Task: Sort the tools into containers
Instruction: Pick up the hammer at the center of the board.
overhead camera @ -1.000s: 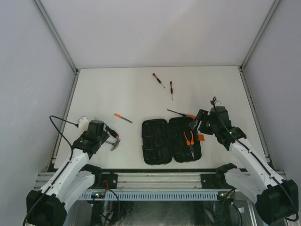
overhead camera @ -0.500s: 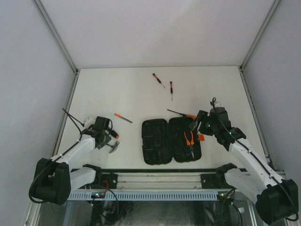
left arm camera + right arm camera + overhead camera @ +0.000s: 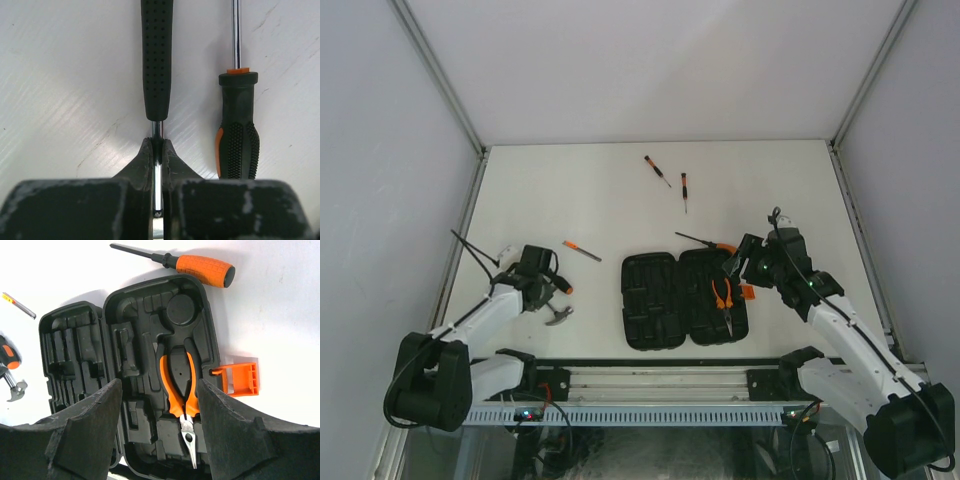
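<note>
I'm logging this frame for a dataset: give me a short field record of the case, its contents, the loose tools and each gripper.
case: black tool case, open flat, orange latch at its right side
in case: pliers in the right half; other visible slots empty
loose tools: orange-handled screwdriver behind the case; two small screwdrivers farther back; thin screwdriver left of the case; black-and-orange screwdriver beside the hammer
left gripper: shut on the hammer at its metal shaft
right gripper: open, over the case

one case (image 3: 655, 300), one pliers (image 3: 723, 298), one hammer (image 3: 560, 316), perhaps five screwdrivers (image 3: 684, 188)
</note>
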Action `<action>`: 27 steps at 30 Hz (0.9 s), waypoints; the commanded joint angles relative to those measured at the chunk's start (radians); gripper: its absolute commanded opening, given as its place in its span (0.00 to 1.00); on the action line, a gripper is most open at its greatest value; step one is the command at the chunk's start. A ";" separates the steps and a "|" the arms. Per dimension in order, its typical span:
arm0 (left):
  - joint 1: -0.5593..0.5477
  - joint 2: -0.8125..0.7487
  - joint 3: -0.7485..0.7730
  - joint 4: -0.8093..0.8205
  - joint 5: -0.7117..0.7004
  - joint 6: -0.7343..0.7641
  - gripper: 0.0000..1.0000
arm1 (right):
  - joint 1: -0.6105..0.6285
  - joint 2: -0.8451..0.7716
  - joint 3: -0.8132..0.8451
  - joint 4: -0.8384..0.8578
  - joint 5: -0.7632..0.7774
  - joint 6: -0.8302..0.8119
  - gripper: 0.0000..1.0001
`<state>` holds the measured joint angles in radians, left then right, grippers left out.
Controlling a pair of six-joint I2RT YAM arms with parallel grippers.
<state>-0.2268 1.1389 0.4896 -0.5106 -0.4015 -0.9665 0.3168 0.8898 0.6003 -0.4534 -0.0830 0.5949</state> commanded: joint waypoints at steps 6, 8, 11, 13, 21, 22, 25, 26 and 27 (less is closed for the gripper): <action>0.020 -0.097 -0.059 0.005 0.069 -0.003 0.00 | 0.005 -0.036 0.005 0.024 0.014 0.006 0.61; 0.018 -0.139 -0.063 -0.006 0.060 0.000 0.00 | 0.005 -0.044 0.005 0.020 0.018 0.006 0.61; 0.019 -0.217 -0.073 -0.023 0.049 0.006 0.00 | 0.005 -0.055 0.004 0.014 0.023 0.007 0.61; 0.019 -0.276 -0.083 -0.022 0.054 0.015 0.00 | 0.005 -0.058 0.004 0.013 0.024 0.007 0.61; 0.018 -0.373 -0.115 0.079 0.182 0.096 0.00 | 0.019 -0.069 0.004 0.036 -0.014 -0.012 0.63; 0.016 -0.375 -0.117 0.094 0.205 0.106 0.00 | 0.026 -0.074 0.004 0.045 -0.025 -0.019 0.63; 0.007 -0.391 -0.120 0.138 0.267 0.127 0.00 | 0.065 -0.087 0.004 0.083 -0.070 -0.038 0.63; -0.001 -0.401 -0.117 0.145 0.284 0.132 0.00 | 0.082 -0.090 0.004 0.098 -0.081 -0.039 0.63; -0.011 -0.412 -0.113 0.150 0.292 0.134 0.00 | 0.115 -0.090 0.003 0.122 -0.088 -0.039 0.63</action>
<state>-0.2161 0.7723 0.3748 -0.4721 -0.2050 -0.8787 0.3622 0.8238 0.6003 -0.4377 -0.1146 0.5827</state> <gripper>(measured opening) 0.028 0.631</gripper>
